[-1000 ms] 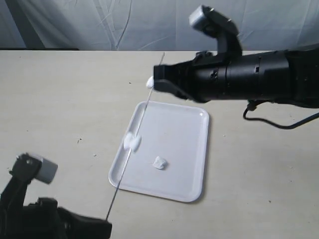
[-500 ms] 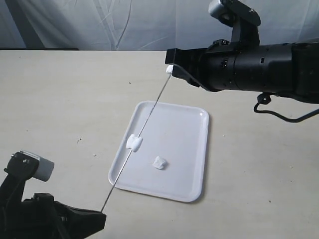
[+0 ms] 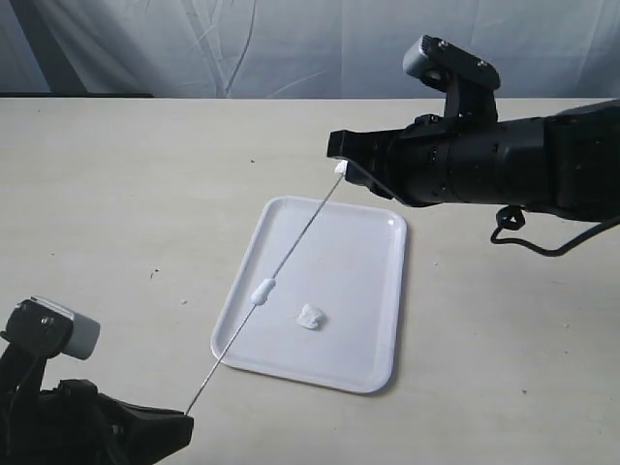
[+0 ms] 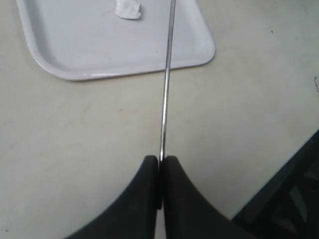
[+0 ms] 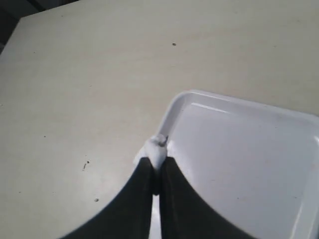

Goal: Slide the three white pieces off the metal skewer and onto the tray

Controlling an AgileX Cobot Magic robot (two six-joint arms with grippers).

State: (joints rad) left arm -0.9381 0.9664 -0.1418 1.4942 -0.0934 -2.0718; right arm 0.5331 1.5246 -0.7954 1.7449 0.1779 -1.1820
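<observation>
Nearest to me, the left gripper (image 3: pixel 184 420) comes in low over the table's front edge, its dark arm stretched almost flat, a grey wrist camera (image 3: pixel 60 329) perched behind it. Its fingers are pressed together on the near end of the metal skewer (image 3: pixel 291 250); the left wrist view shows the rod gripped right at the tips (image 4: pixel 160 160). From that grip the skewer's long axis runs straight and slantwise away towards the right gripper (image 3: pixel 341 167), crossing above the tray (image 3: pixel 363 281), which lies between the two grippers. Partway along the rod, nearer the left gripper, the middle white piece (image 3: pixel 262 290) sits threaded above the tray's left rim; I cannot tell whether it touches the rim. The loose white piece (image 3: pixel 310 316) lies on the tray floor just beside the rod, about midway between the grippers. At the far end, the right arm reaches in level from the side, and its fingers are closed on the end white piece (image 5: pixel 156 148), with the skewer's tip poking from it. A dark cable (image 3: pixel 513 218) droops beneath that arm. The tabletop (image 3: pixel 116 194) is pale cream, and wrinkled grey cloth (image 3: pixel 242 48) hangs behind it.
</observation>
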